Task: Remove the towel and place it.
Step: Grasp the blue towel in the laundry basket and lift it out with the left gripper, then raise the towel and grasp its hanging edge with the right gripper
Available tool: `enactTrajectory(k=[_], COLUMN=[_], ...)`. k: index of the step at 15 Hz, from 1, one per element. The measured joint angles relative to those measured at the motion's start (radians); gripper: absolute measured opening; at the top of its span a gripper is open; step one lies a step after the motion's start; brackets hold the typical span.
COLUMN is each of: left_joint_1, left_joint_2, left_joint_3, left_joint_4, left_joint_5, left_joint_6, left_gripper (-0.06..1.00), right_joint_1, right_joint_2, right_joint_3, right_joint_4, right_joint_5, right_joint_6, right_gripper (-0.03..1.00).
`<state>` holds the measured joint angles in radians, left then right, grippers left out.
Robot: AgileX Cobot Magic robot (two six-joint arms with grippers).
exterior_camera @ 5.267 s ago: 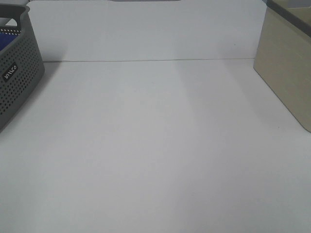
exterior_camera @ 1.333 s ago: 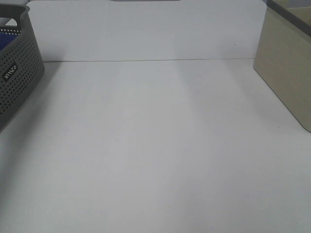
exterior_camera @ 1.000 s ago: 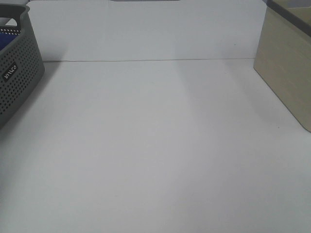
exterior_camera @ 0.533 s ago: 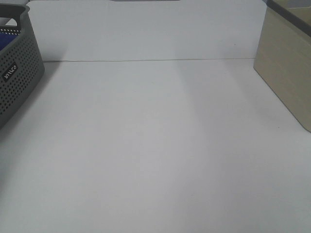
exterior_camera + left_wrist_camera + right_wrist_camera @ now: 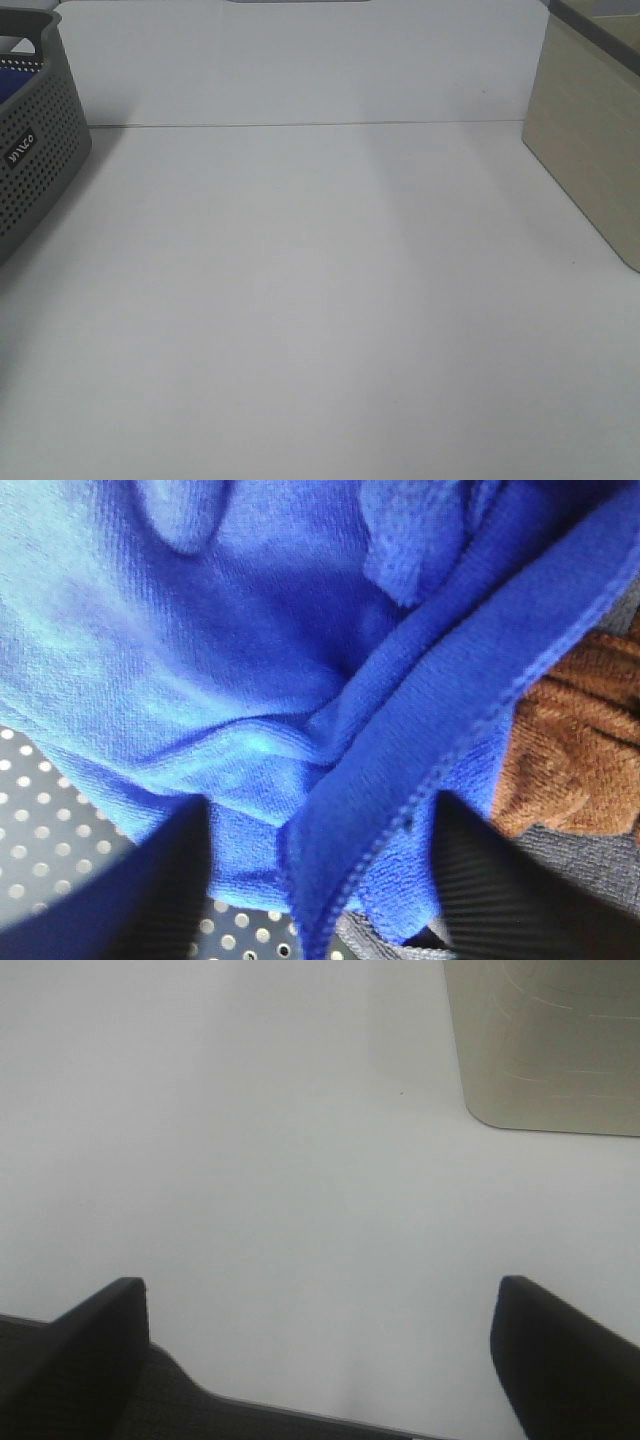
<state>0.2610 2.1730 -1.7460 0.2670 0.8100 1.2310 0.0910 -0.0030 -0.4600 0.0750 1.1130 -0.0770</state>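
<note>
The white desk [image 5: 320, 300] fills the near ground. Over it the right fingers [image 5: 90, 1350] stand wide apart with nothing between them, one rounded corner of the beige box [image 5: 590, 140] showing beyond them. That box stands at the right edge, running from mid-depth to the far side. It has a dark rim, and its inside is hidden.

Far left sits a dark grey perforated basket [image 5: 40, 160] with white lettering on its wall and a handle cut-out. The royal-blue towel [image 5: 8, 85] lies crumpled inside it. The left fingers [image 5: 150, 900] are down in the basket, spread wide on either side of a stitched fold of the towel and not closed on it. A brown cloth [image 5: 570, 750] lies against the towel, with a grey cloth [image 5: 600, 870] under that. A white back panel [image 5: 300, 60] closes the far side.
</note>
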Motion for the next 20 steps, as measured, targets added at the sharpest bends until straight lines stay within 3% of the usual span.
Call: enactTrajectory(k=[3,7,10,13,20], left_joint_1=[-0.015,-0.022,-0.022,-0.024,-0.126], left_joint_2=[0.0,0.0,0.0,-0.017,-0.296], left_joint_3=[0.0,0.0,0.0,-0.011,-0.049], left_joint_4=[-0.007,-0.028,0.019,0.095,0.11], left_joint_5=[-0.001,-0.002,0.005,0.055,0.112], left_joint_6=[-0.001,-0.004,-0.004,-0.044,-0.106], left_gripper=[0.3,0.25,0.0,0.0,0.0], right_joint_1=[0.0,0.0,0.0,0.0,0.0], right_joint_2=[0.0,0.0,0.0,0.0,0.0], right_joint_3=[0.0,0.0,0.0,0.0,0.0], right_joint_4=[0.0,0.0,0.0,0.0,0.001], right_joint_5=[0.0,0.0,0.0,0.0,0.0], right_joint_6=[0.0,0.0,0.0,0.0,0.0], right_gripper=[0.89,0.89,0.89,0.89,0.89])
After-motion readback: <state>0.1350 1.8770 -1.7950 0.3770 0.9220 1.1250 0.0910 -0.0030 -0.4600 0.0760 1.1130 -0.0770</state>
